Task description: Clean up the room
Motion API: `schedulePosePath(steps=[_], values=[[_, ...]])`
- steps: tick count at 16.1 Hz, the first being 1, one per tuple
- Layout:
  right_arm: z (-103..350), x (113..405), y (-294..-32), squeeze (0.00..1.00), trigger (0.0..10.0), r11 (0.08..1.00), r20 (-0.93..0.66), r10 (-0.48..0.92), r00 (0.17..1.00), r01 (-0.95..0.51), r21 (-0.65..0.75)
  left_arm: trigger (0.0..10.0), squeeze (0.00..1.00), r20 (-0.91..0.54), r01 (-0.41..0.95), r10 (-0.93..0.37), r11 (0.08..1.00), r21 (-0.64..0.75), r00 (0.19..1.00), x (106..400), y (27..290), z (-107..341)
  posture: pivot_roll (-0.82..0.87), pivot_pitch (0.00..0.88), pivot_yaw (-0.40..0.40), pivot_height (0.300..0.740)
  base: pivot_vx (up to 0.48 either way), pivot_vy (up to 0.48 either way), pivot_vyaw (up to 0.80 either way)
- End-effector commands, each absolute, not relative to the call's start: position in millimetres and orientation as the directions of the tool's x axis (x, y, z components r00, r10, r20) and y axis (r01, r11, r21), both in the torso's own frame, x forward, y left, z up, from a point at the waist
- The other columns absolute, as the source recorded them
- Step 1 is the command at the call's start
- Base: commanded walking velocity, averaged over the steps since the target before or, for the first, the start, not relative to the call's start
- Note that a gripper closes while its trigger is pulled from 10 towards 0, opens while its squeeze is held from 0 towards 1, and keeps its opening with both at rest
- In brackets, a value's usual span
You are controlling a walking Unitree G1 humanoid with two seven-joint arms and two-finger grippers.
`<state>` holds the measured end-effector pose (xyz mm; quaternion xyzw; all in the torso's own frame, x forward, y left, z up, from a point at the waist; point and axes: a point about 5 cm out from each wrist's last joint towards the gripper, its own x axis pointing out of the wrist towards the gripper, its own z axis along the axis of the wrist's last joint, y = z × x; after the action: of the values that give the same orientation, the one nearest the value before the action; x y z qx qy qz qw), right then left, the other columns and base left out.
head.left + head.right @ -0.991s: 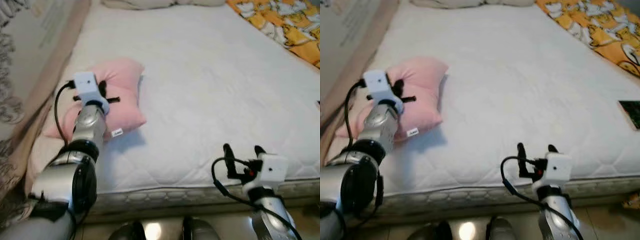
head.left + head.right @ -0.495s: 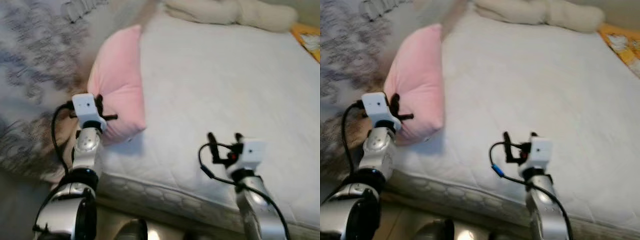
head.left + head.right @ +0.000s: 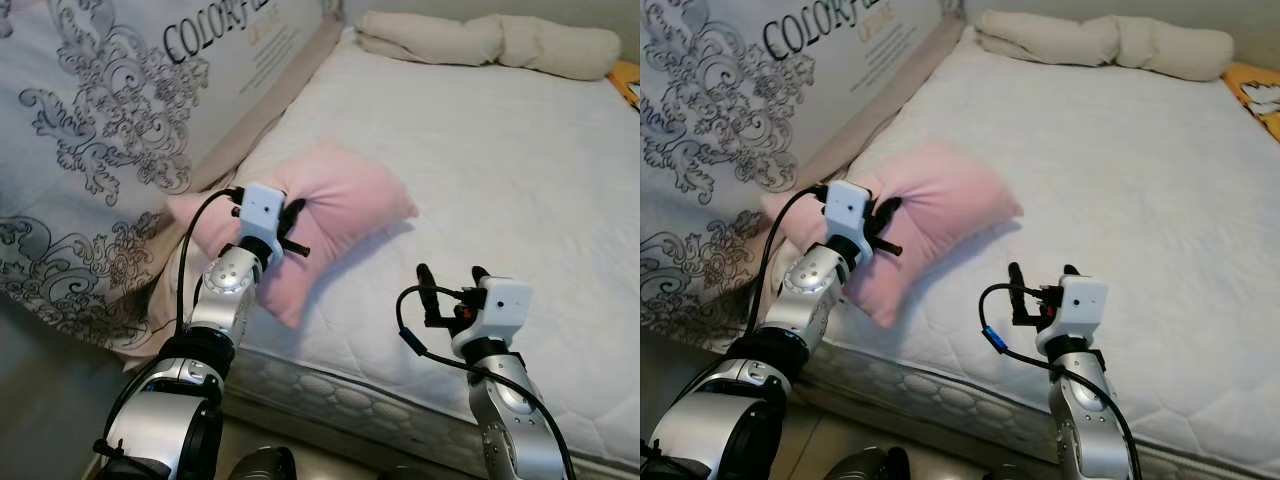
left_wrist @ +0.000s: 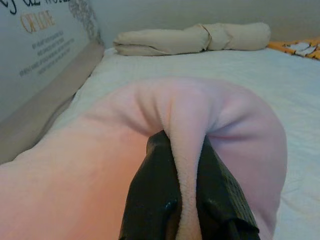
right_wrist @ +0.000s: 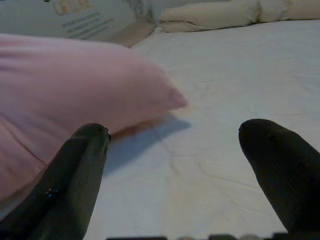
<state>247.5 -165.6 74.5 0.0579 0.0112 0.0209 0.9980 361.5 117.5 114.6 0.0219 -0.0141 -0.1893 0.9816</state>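
Fingers (image 4: 150,200) of the left gripper (image 3: 290,228) pinch a fold of the pink pillow (image 3: 340,205), their tips buried in fabric. The right gripper (image 3: 447,280) hovers spread apart at lower centre over the mattress (image 3: 520,170), holding nothing.

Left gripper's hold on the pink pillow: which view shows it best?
The left wrist view: the left gripper pinches a fold of the pink pillow close up. The eye views show the whole pillow on the bed; the right wrist view shows its corner.

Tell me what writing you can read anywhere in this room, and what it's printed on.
"COLORF…", cut off by the picture's edge: large dark letters on the grey panel with ornate scroll pattern beside the white quilted mattress.
Gold words beneath it: "OF LOVE".
Small lines of print under that: too small to read.
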Motion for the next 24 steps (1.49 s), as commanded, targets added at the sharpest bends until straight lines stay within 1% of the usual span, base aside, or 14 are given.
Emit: schedulePosePath(steps=[1, 3, 4, 7, 9, 13, 16, 17, 18, 19, 20, 21, 22, 24], values=[[75.7, 248.3, -168.2, 0.18, 10.0, 0.994, -0.004, 0.029, 1.0, -0.029, 0.106, 0.0, 0.0, 0.053, 0.353, -0.354, 0.935, 0.034, 0.934, 366.4, 118.4, 125.3, -0.13, 0.0, 0.038, 0.736, 0.0, 0.0, 0.0], [75.5, 247.6, -169.4, 0.18, 10.0, 0.994, 0.001, 0.021, 1.0, -0.021, 0.103, 0.0, 0.0, 0.05, 0.374, -0.376, 0.926, 0.046, 0.925, 362.0, 116.8, 121.2, -0.14, 0.0, 0.04, 0.736, 0.0, 0.0, 0.0], [75.6, 248.0, -169.3, 0.18, 10.0, 0.995, 0.004, 0.019, 1.0, -0.019, 0.103, 0.0, 0.0, 0.061, 0.405, -0.408, 0.912, 0.062, 0.911, 360.0, 114.4, 122.7, -0.13, 0.0, 0.042, 0.736, 0.0, 0.0, 0.0], [75.7, 249.1, -166.9, 0.18, 10.0, 0.994, 0.011, 0.025, 1.0, -0.026, 0.101, 0.0, 0.0, 0.056, 0.459, -0.469, 0.878, 0.134, 0.881, 358.8, 110.0, 126.4, -0.13, 0.0, 0.043, 0.736, 0.0, 0.457, 0.0], [76.3, 250.6, -162.1, 0.19, 10.0, 0.995, 0.024, 0.043, 0.999, -0.045, 0.094, 0.0, 0.0, 0.05, 0.487, -0.502, 0.856, 0.175, 0.863, 360.5, 105.3, 131.5, -0.12, 0.0, 0.048, 0.736, 0.309, 0.367, 0.0], [75.8, 251.3, -160.6, 0.19, 10.0, 0.994, 0.026, 0.044, 0.999, -0.046, 0.095, 0.0, 0.0, 0.043, 0.495, -0.506, 0.855, 0.153, 0.861, 362.8, 99.8, 134.7, -0.13, 0.0, 0.053, 0.736, 0.397, 0.214, 0.0], [75.7, 251.7, -161.4, 0.19, 10.0, 0.995, 0.03, 0.04, 0.999, -0.042, 0.092, 0.0, 0.0, 0.061, 0.502, -0.513, 0.855, 0.129, 0.856, 360.7, 85.9, 136.9, -0.14, 0.0, 0.058, 0.736, 0.446, 0.0, 0.0], [75.6, 251.6, -161.5, 0.18, 10.0, 0.995, 0.03, 0.039, 0.999, -0.042, 0.092, 0.0, 0.0, 0.067, 0.499, -0.508, 0.859, 0.116, 0.859, 360.0, 79.8, 137.7, -0.14, 0.0, 0.059, 0.736, 0.0, 0.0, 0.0], [75.6, 251.4, -161.4, 0.19, 10.0, 0.995, 0.03, 0.04, 0.999, -0.043, 0.091, 0.0, 0.0, 0.071, 0.485, -0.489, 0.872, 0.066, 0.869, 360.7, 73.0, 139.2, -0.14, 0.0, 0.06, 0.736, 0.0, 0.0, 0.0], [75.2, 250.5, -161.0, 0.18, 10.0, 0.995, 0.029, 0.042, 0.999, -0.045, 0.091, 0.0, 0.0, 0.09, 0.428, -0.422, 0.902, -0.051, 0.902, 364.3, 61.9, 145.3, -0.14, 0.0, 0.061, 0.736, 0.0, 0.0, 0.0], [74.8, 249.1, -160.7, 0.19, 10.0, 0.995, 0.027, 0.044, 0.999, -0.046, 0.092, 0.0, 0.0, 0.094, 0.378, -0.367, 0.912, -0.161, 0.925, 367.6, 53.5, 150.6, -0.14, 0.0, 0.056, 0.736, 0.0, 0.0, 0.0], [74.2, 247.8, -160.7, 0.19, 10.0, 0.995, 0.024, 0.045, 0.999, -0.047, 0.092, 0.0, 0.0, 0.116, 0.372, -0.355, 0.904, -0.21, 0.928, 369.2, 40.7, 159.5, -0.14, 0.0, 0.051, 0.736, 0.0, 0.0, 0.0], [73.6, 246.3, -160.1, 0.18, 10.0, 0.995, 0.02, 0.05, 0.999, -0.052, 0.09, 0.0, 0.0, 0.127, 0.344, -0.322, 0.91, -0.233, 0.938, 372.9, 31.8, 169.7, -0.15, 0.0, 0.045, 0.736, 0.0, 0.0, 0.0], [71.9, 242.5, -160.9, 0.18, 10.0, 0.995, 0.01, 0.058, 0.998, -0.058, 0.083, 0.0, 0.0, 0.141, 0.231, -0.205, 0.951, -0.208, 0.969, 387.6, 39.8, 190.3, -0.16, 0.007, 0.044, 0.736, 0.0, 0.0, 0.0]])
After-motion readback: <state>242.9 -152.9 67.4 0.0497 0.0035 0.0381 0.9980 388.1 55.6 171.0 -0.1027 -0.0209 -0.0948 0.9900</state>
